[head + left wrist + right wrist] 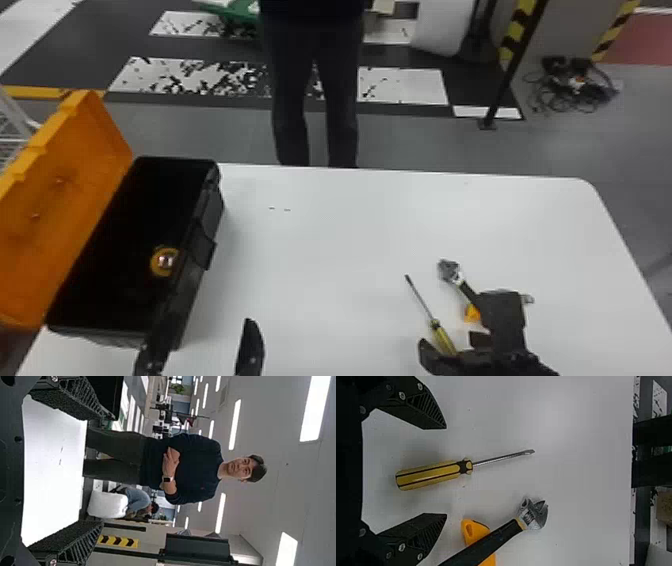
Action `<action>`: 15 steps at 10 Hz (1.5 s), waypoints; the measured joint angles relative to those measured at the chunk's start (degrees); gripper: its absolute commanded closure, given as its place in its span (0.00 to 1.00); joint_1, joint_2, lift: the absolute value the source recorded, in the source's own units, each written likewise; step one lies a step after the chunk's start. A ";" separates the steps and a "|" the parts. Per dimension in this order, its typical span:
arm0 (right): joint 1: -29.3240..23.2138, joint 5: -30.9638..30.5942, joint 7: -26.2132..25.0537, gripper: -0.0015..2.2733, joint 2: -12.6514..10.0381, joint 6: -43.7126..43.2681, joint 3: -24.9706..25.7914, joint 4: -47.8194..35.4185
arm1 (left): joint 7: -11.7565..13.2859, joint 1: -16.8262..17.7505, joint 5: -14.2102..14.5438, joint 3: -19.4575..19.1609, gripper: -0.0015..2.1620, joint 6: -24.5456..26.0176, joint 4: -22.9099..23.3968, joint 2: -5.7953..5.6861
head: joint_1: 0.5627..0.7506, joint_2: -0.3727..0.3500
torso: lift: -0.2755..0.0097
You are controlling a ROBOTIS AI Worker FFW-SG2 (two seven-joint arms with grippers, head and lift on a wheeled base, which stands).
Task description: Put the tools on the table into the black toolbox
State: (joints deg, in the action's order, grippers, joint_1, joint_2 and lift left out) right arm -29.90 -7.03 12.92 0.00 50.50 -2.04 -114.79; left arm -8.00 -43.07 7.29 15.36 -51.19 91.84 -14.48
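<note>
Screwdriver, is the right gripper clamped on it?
No, the right gripper is open, with table showing on both sides of the screwdriver.

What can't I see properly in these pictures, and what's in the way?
- Handle end of the wrench: cut off by the right wrist view's edge; the right claw covers it in the head view.
- Orange thing: partly under the wrench, cut off by the right wrist view's edge.
- Floor of the black toolbox: too dark in the head view.

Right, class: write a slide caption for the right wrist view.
Screwdriver framed by the open right gripper, beside a wrench lying across an orange object.
</note>
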 measured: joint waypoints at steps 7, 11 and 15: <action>0.94 -0.97 -1.05 0.96 0.00 2.88 -0.11 0.14 | 0.00 0.00 0.09 0.11 0.03 0.00 0.01 -0.11 | 0.70 0.49 | 0.83; 0.63 -2.48 -1.07 0.99 0.00 2.38 -0.42 -0.41 | 0.00 0.00 0.09 0.20 0.03 0.12 0.15 -0.11 | 0.70 0.47 | 0.83; -1.14 -2.56 -0.33 0.99 0.00 -1.87 -1.89 -3.68 | -0.18 -0.02 0.15 0.20 0.03 0.09 0.78 -0.33 | 0.70 0.52 | 0.83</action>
State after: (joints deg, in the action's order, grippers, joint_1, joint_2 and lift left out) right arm -31.04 -9.58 12.58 0.00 48.62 -3.93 -118.47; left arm -8.17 -43.09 7.44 15.56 -51.10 92.61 -14.81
